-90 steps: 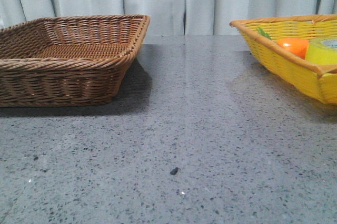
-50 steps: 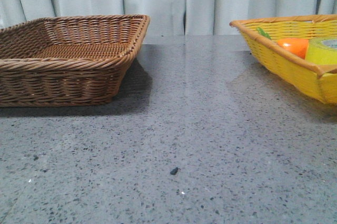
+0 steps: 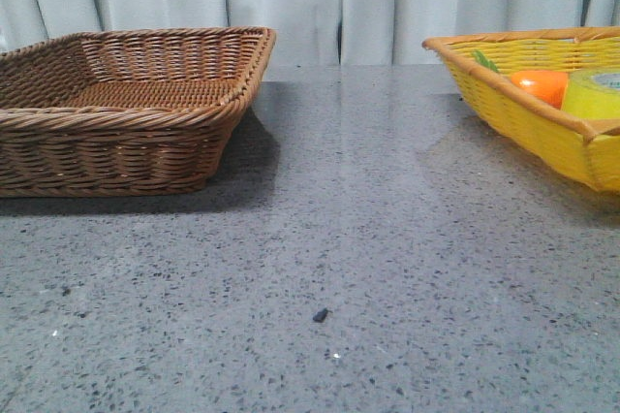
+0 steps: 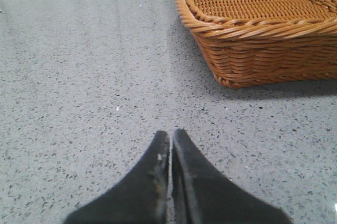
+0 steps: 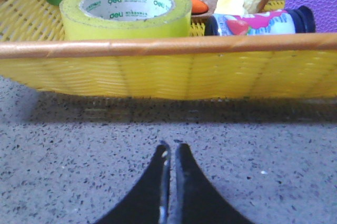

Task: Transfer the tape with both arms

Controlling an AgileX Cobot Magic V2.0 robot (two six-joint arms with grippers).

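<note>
1. My left gripper (image 4: 169,145) has its two dark tapered fingers pressed together, empty, above the speckled grey table (image 4: 79,77), near the brown wicker basket (image 4: 263,40).
2. My right gripper (image 5: 169,153) is likewise closed on nothing, facing the yellow woven basket (image 5: 168,71).
3. The wide yellow tape roll (image 5: 125,12) lies flat inside that basket, beside an orange carrot-like toy (image 3: 542,85).

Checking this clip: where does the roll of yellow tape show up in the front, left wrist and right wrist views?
Front view: the tape sits at the far right edge, inside the yellow basket, beside the orange carrot-like thing.
Left wrist view: not in it; only the brown wicker basket and the table.
Right wrist view: the tape lies flat behind the yellow basket's near rim.
Shared landmark: the yellow basket, in the front and right wrist views.
</note>
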